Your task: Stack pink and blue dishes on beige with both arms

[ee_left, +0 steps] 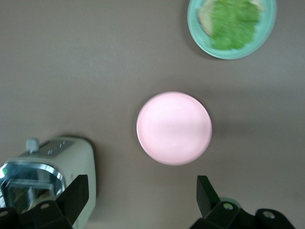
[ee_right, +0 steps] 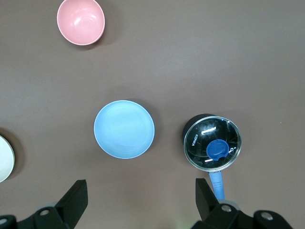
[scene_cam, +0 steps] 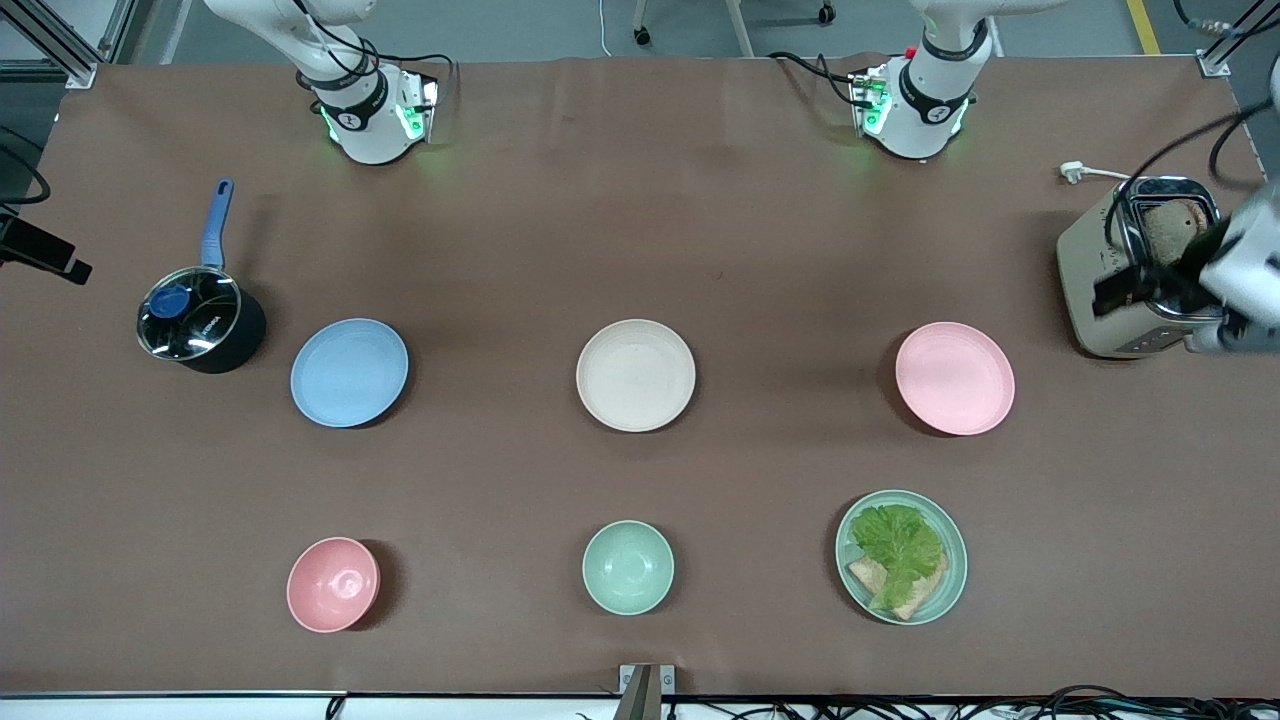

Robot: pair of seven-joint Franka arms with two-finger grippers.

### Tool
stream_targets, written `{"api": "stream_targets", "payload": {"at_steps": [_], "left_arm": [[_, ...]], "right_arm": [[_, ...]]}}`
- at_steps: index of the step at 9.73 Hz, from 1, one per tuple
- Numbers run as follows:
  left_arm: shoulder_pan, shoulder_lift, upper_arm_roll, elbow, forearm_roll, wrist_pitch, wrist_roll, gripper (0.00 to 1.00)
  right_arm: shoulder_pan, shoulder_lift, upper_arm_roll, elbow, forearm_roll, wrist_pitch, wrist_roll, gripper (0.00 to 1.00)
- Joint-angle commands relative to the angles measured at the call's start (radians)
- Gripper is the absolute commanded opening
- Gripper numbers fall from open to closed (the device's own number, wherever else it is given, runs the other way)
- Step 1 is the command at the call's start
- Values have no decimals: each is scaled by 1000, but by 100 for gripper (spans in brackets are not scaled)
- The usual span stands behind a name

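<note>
Hovering left gripper (ee_left: 138, 198): fingers spread, empty, over pink plate (ee_left: 174, 128)
Right gripper (ee_right: 140, 200): I saw it spread, empty, over blue plate (ee_right: 124, 129)
Beige plate (scene_cam: 636, 375): between them
Surface: brown table (scene_cam: 640, 220)

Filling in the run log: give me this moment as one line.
stage: not started | pink plate, blue plate, beige plate: apart on table | left gripper: open, above pink plate | right gripper: open, above blue plate
</note>
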Motion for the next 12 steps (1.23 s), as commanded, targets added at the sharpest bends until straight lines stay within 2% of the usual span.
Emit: {"api": "stream_targets", "payload": {"at_steps": [1, 3, 4, 5, 7, 8, 10, 11, 12], "left_arm": [[47, 44, -5, -200, 8, 256, 22, 100], [85, 156, -8, -246, 9, 397, 76, 100], [105, 199, -12, -272, 2, 462, 130, 100], [110, 236, -12, -279, -3, 477, 170, 96], [110, 282, -16, -286, -3, 478, 185, 83], [110, 309, -16, -286, -3, 479, 206, 74], [111, 352, -16, -280, -13, 482, 221, 62], [111, 371, -16, -277, -14, 490, 234, 61], [111, 392, -16, -273, -20, 494, 237, 58]], "right_arm": [[0, -20, 1, -22, 6, 0, -1, 100], [-3, 24, 1, -60, -2, 9, -122, 100], [-14, 38, -1, -162, 3, 139, -139, 100], [-7, 37, -1, -309, 3, 296, -142, 100], [-7, 47, -1, -617, 3, 669, -173, 100], [-7, 98, 1, -691, 3, 813, -180, 100], [-7, 236, 2, -748, 4, 1029, -184, 100], [-8, 288, 13, -776, 8, 1125, -182, 100], [-13, 316, 19, -784, 9, 1158, -182, 100]]}}
